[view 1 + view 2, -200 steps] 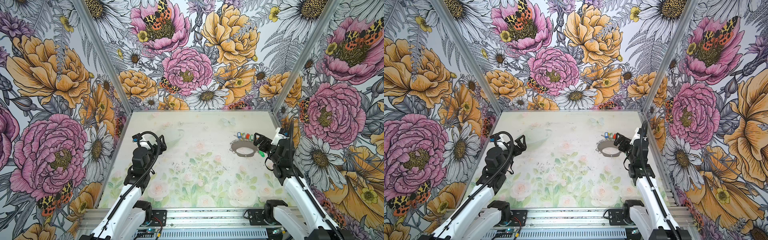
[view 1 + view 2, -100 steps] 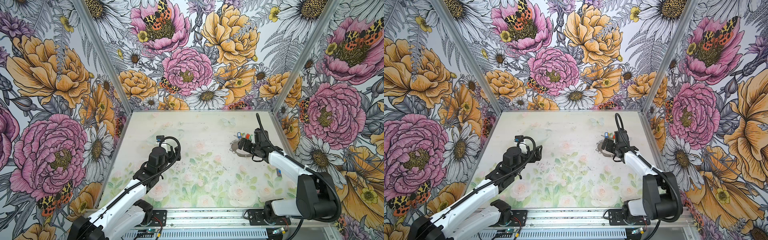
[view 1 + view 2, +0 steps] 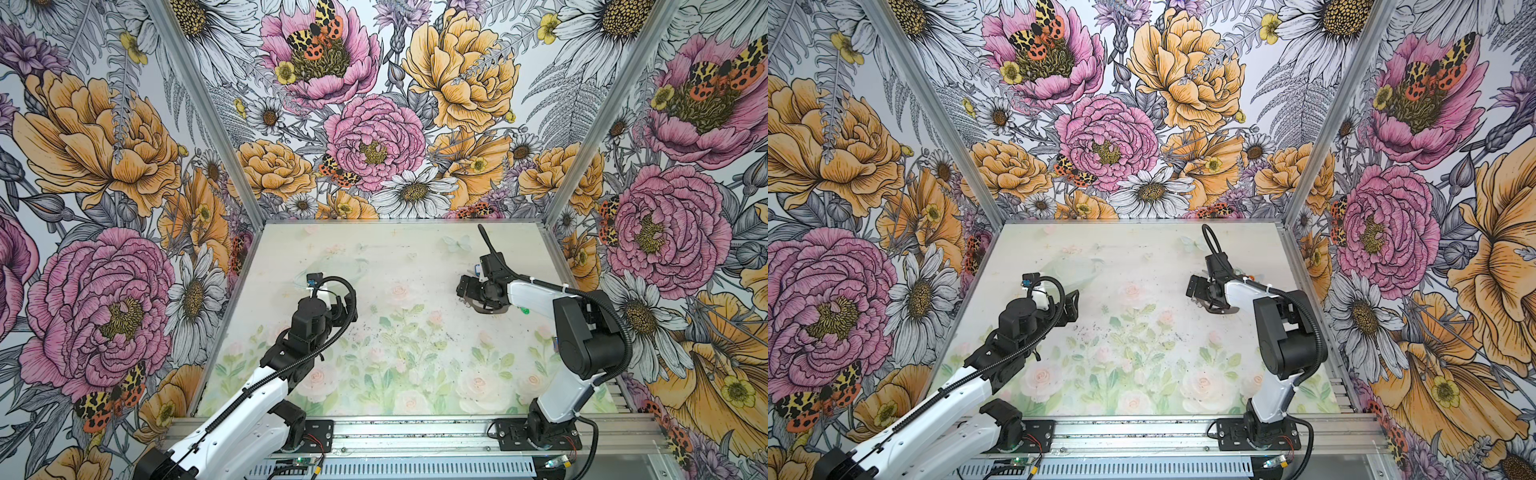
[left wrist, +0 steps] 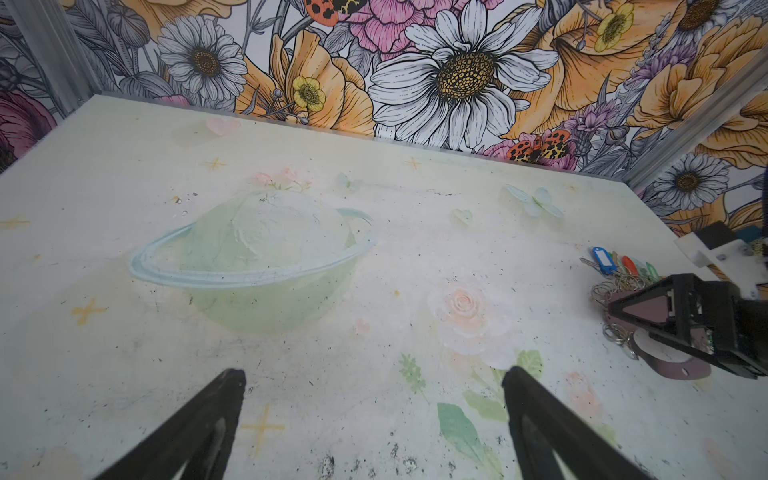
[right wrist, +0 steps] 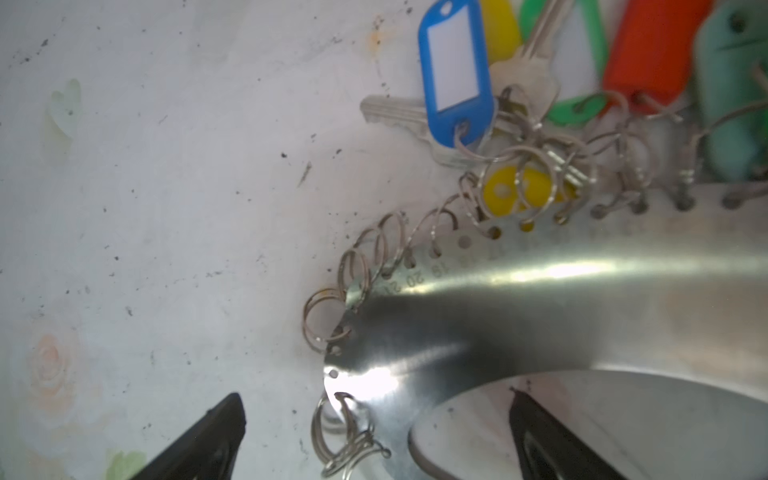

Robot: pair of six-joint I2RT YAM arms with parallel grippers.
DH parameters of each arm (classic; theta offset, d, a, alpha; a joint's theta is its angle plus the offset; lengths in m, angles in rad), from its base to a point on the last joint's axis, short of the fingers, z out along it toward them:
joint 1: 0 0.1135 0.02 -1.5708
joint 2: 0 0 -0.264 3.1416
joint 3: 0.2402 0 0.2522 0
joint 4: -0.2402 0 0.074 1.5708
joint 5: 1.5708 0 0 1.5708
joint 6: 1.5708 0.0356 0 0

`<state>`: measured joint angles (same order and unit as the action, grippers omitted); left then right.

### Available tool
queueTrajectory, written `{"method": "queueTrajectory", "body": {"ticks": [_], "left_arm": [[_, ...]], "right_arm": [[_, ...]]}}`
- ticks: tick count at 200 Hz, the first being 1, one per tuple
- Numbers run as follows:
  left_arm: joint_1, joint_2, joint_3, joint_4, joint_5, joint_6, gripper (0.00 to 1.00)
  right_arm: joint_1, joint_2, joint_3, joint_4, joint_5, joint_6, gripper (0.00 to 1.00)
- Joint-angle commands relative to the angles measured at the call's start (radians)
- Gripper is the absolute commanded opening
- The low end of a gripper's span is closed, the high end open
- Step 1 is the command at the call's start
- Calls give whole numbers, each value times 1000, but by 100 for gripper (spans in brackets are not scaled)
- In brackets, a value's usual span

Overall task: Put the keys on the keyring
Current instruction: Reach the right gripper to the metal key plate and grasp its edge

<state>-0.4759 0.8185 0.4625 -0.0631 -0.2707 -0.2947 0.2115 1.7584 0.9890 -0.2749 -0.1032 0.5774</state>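
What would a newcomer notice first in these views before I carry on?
The loud flower-print walls around the table strike first. At the table's far right sits the shiny metal keyring, coloured keys bunched along one edge, with the open right gripper set a finger on each side of its band. The left gripper hovers open over bare table, left of the middle.

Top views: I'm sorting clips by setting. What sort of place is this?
Likely a robot test booth: floral-printed walls enclose a painted table, and two robot arms are bolted to a metal rail.
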Motion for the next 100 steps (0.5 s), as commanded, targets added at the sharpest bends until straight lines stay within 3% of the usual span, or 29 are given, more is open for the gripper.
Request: {"method": "queueTrajectory", "body": {"ticks": [1, 37, 100], "left_arm": [[-4, 9, -13, 16, -27, 19, 99], [-4, 7, -16, 20, -43, 19, 99], [0, -69, -44, 12, -128, 12, 99]], "right_arm": [[24, 37, 8, -7, -20, 27, 99], [124, 31, -17, -7, -65, 55, 99], [444, 84, 67, -21, -123, 133, 100]]}}
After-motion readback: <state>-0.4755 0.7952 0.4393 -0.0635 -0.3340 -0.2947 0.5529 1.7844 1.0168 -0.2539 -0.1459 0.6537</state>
